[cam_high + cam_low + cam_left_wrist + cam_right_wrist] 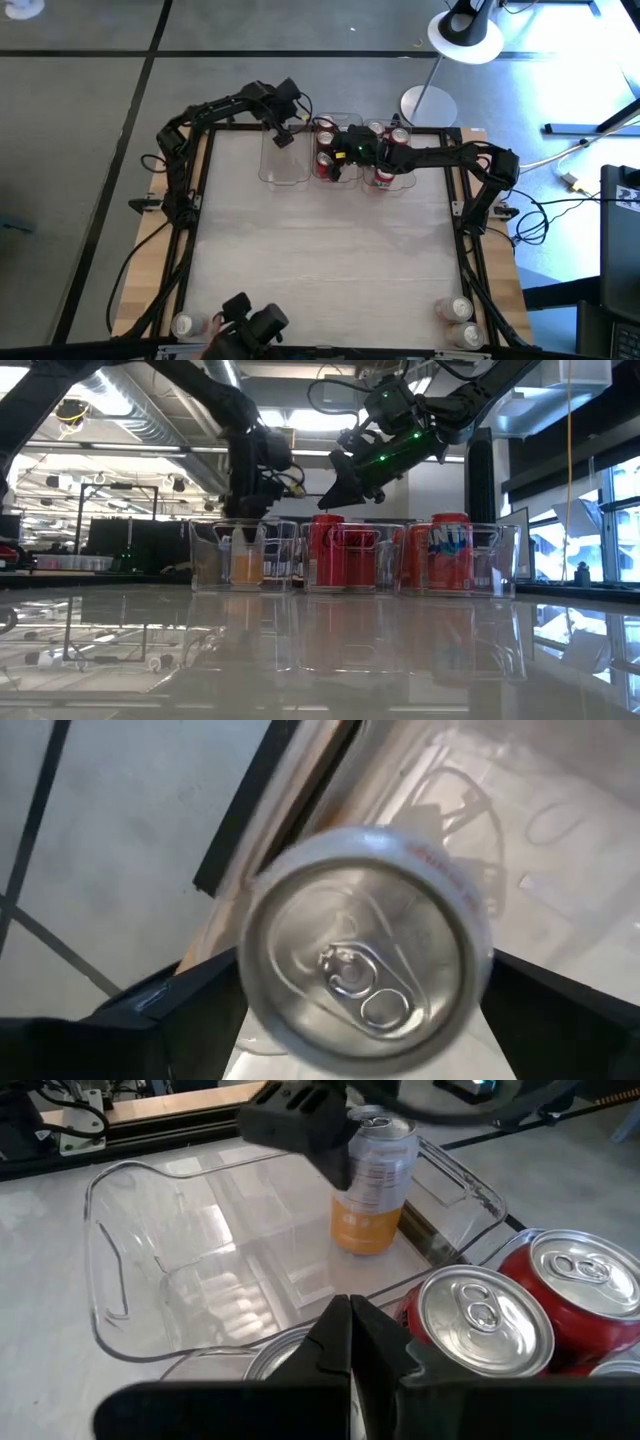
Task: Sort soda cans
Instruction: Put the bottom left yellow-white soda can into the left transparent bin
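Left end effector (pixel 335 1140) hangs over the far end of the left clear bin (pixel 130 1295), its fingers spread on either side of a silver and orange soda can (pixel 372 1185) that stands upright on the bin's floor; whether the fingers touch the can cannot be told. From the left wrist view the can's silver top (pixel 365 970) sits between the two dark fingers. Right end effector (pixel 352 150) hovers just above the middle bin (pixel 345 560), with its fingers pressed together and holding nothing. Below it, red soda cans (pixel 570 1295) stand upright and packed close in the middle bin, and more red cans (pixel 450 550) fill the right bin, all three bins in a row at the far edge of the surface (pixel 320 260). Other cans wait at the near corners of the surface: one at the near left (pixel 185 324) and a pair at the near right (pixel 458 312).
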Controlling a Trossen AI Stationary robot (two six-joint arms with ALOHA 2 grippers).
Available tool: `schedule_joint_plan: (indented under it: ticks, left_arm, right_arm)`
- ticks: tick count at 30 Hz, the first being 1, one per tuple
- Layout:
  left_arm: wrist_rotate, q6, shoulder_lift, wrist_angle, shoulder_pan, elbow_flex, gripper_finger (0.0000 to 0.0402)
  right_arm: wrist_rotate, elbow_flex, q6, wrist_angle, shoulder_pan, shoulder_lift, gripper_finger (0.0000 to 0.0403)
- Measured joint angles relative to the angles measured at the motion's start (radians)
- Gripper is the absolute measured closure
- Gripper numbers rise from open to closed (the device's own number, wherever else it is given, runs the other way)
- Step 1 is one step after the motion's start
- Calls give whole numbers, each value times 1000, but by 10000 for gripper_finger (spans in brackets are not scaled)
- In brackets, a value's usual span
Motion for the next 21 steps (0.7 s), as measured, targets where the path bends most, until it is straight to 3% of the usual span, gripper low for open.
schedule_joint_plan:
  ticks: [10,21]
  left_arm:
    - [-5,-2,-20,-159,-26,158,41]
    - [-11,-96,-210,-181,-155,167,41]
  right_arm:
    - [0,0,0,-2,0,0,400]
    - [0,0,0,-14,0,0,400]
